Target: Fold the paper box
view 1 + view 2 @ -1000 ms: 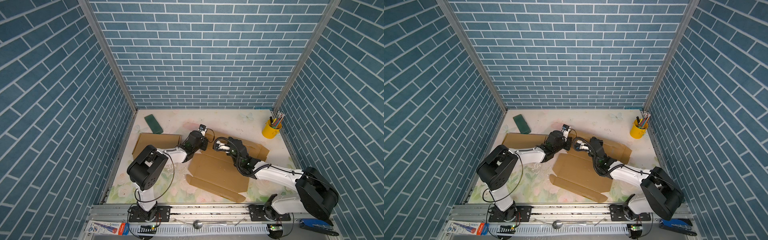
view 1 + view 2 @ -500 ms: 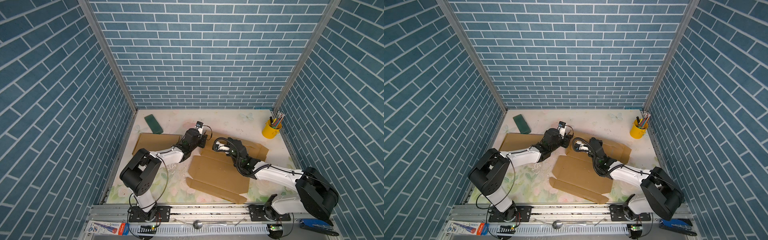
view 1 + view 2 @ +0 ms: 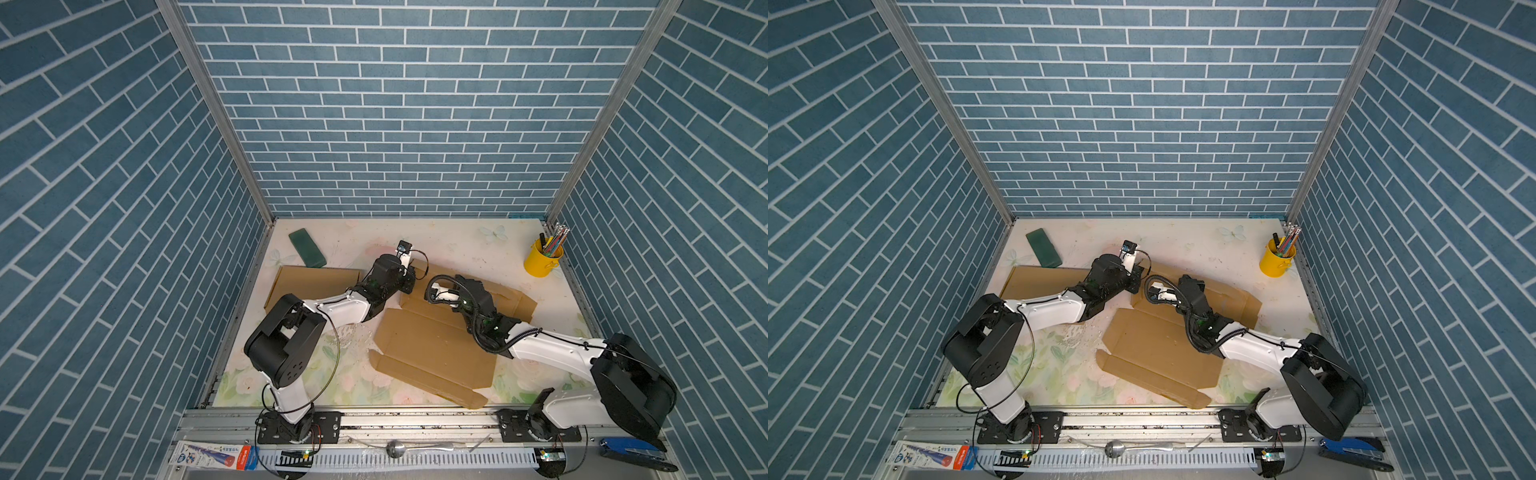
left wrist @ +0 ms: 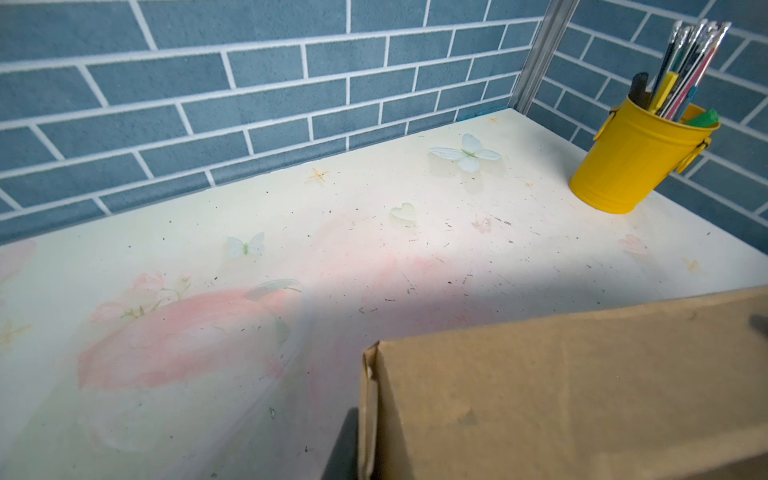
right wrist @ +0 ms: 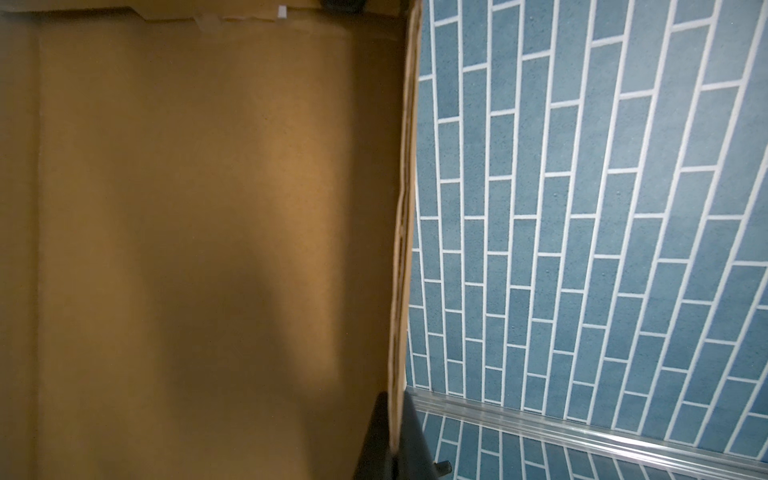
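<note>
My right gripper (image 5: pixel 392 440) is clamped shut on one edge of the unfolded brown cardboard box (image 3: pixel 436 345).
My left gripper (image 3: pixel 409 282) sits at its far corner, and I cannot tell its grip; the creased near panels lie flat.

The paper box (image 3: pixel 432 353) is matt brown cardboard, the table (image 4: pixel 374 232) glossy and scuffed, the yellow bucket (image 4: pixel 623 166) smooth painted metal.

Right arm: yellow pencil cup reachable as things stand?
Probably not yet: the right fingers are shut on the cardboard box edge, so it would drag the box along. Once released, the table toward the yellow pencil cup looks unobstructed.
</note>
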